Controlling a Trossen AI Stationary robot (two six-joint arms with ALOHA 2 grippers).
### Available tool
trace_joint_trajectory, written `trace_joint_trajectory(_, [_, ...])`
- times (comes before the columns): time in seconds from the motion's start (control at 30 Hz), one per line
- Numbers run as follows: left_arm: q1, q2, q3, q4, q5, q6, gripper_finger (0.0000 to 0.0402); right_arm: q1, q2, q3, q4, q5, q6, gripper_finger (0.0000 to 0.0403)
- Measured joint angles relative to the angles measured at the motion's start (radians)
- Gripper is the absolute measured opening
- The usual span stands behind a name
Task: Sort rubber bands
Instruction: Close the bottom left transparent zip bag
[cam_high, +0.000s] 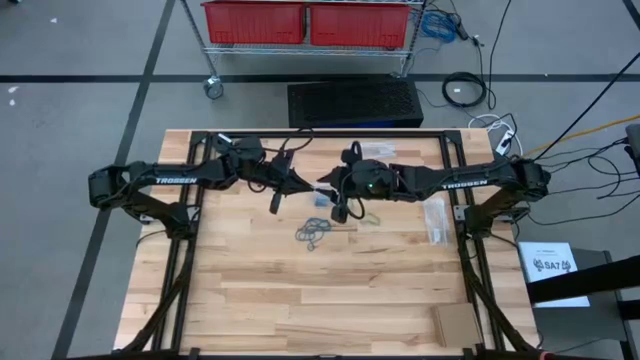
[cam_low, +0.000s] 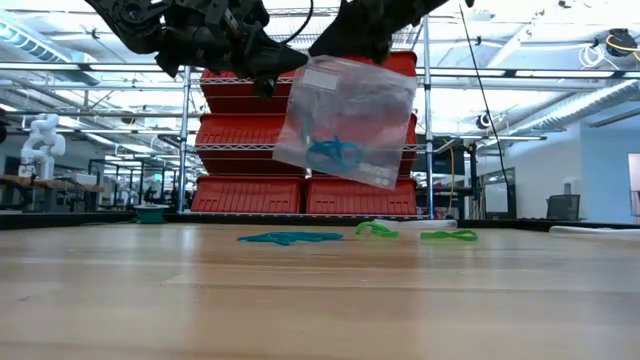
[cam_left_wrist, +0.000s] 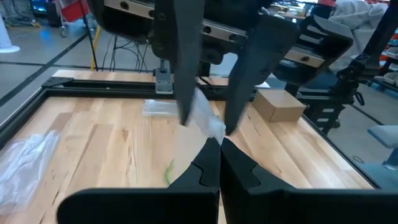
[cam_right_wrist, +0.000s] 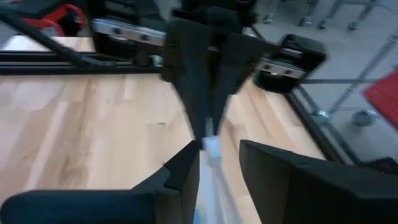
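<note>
Rubber bands (cam_high: 312, 233) lie in a loose tangle on the wooden table (cam_high: 300, 300), near its middle and just below the spot where the two arms meet; in the low view they show as a bright blue cluster (cam_low: 285, 238) flat on the wood with two green loops (cam_low: 375, 229) off to one side of it, all well beneath the raised claws. More blue bands (cam_low: 333, 153) sit inside a clear plastic bag (cam_low: 347, 118) that hangs in the air above the table, held at its top edge between both arms. The left gripper (cam_high: 305, 187) reaches in from the left side of the table and its fingers are pressed together on one corner of the bag; its own wrist view shows the two dark fingers (cam_left_wrist: 239, 167) meeting at the tips on the thin plastic. The right gripper (cam_high: 327, 190) comes from the right side and meets it tip to tip; in its wrist view the fingers (cam_right_wrist: 186, 163) stand slightly apart with the bag's edge running between them, so whether they truly pinch it cannot be told. A second clear bag (cam_high: 435, 218) lies flat near the table's right edge, and a small cardboard box (cam_high: 456, 323) rests at the near right corner.
</note>
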Motion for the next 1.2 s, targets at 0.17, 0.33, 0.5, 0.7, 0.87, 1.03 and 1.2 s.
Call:
trace_joint_trajectory(0.17, [0.000,0.000,0.000,0.001,0.000,0.000,0.0000,-0.002,0.003,0.000,0.001,-0.017,-0.017,0.0084])
trace_joint_trajectory(0.33, [0.001,0.000,0.000,0.014,0.000,0.000,0.0000,-0.009,0.005,0.000,-0.001,-0.016,-0.034,0.0021])
trace_joint_trajectory(0.5, [0.002,0.000,0.000,0.016,-0.001,0.000,0.0000,-0.009,0.005,0.000,-0.008,-0.013,-0.040,0.0013])
trace_joint_trajectory(0.7, [0.004,0.000,0.000,0.018,-0.001,-0.001,0.0000,-0.004,-0.001,0.000,-0.037,-0.011,-0.037,0.0007])
trace_joint_trajectory(0.87, [0.004,0.000,0.000,0.026,-0.001,-0.001,0.0000,-0.004,-0.026,0.000,-0.075,-0.011,-0.031,0.0006])
trace_joint_trajectory(1.03, [0.010,-0.020,0.000,0.019,0.000,-0.002,0.0000,-0.004,-0.054,0.000,-0.136,-0.002,-0.013,0.0005])
trace_joint_trajectory(1.2, [0.010,-0.046,0.000,-0.002,-0.001,0.001,0.0000,-0.004,-0.068,0.001,-0.211,0.021,0.004,0.0005])
